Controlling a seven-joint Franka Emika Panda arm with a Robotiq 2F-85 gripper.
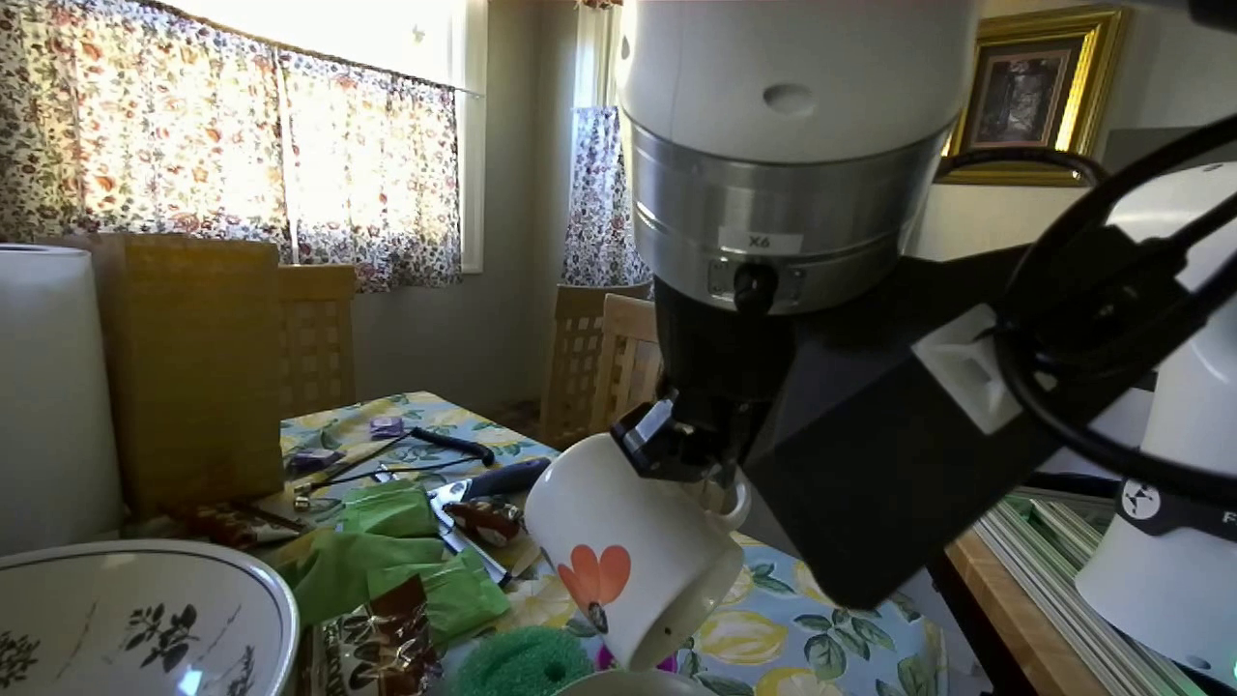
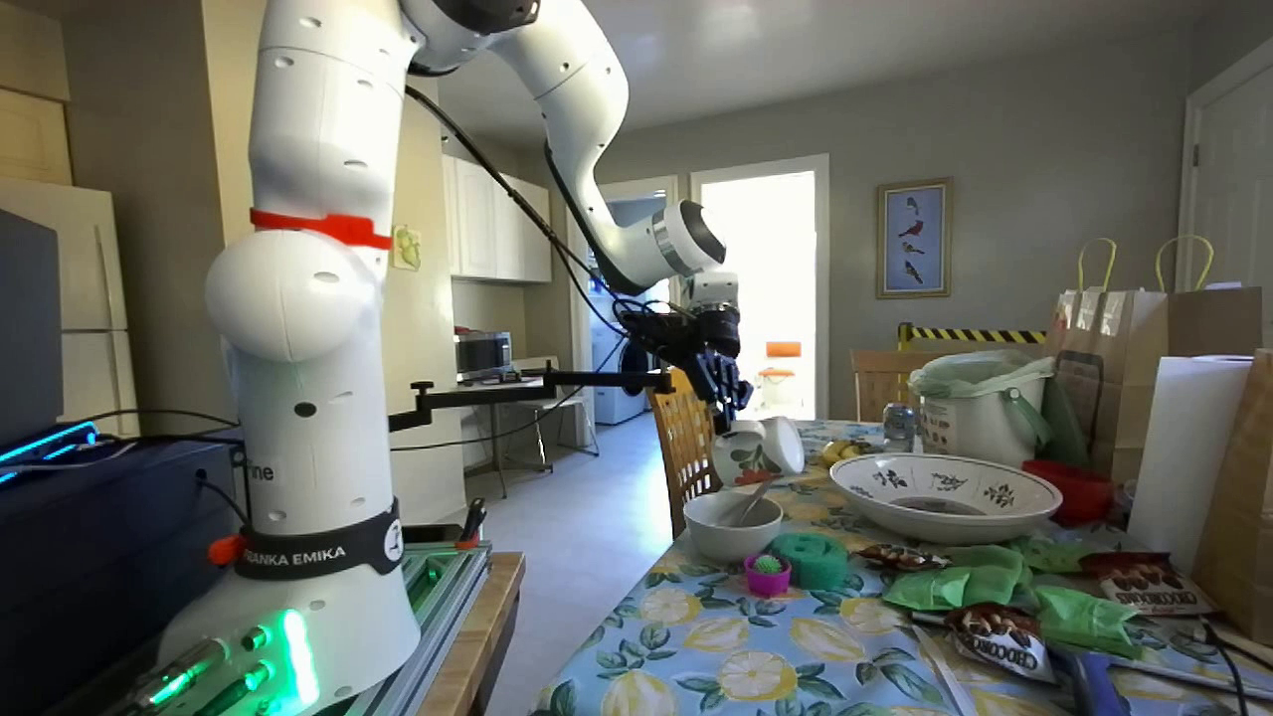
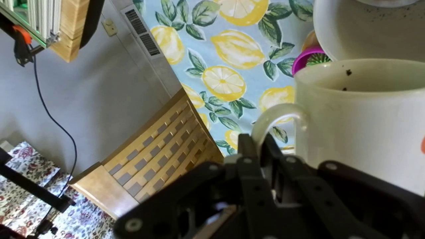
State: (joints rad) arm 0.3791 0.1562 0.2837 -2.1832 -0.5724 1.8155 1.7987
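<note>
In the wrist view: black two-finger gripper [image 3: 258, 142] pinching the curved handle [image 3: 275, 113] of a glossy white cylindrical mug [image 3: 358, 132], tipped just above a round white bowl [image 3: 348, 36]. Handle-only grip could pivot; slow wrist moves, rim kept over bowl, look safest.

Wrist view: mug [image 3: 362, 132] chopped by right edge, dark specks [image 3: 348, 72] inside way too tiny to ID, gripper [image 3: 258, 144] kinda blurry, bottom cut off. In exterior view: mug mostly blocks purple cup [image 1: 668, 664], bottom edge eats nearly all of small bowl [image 1: 633, 685].
</note>
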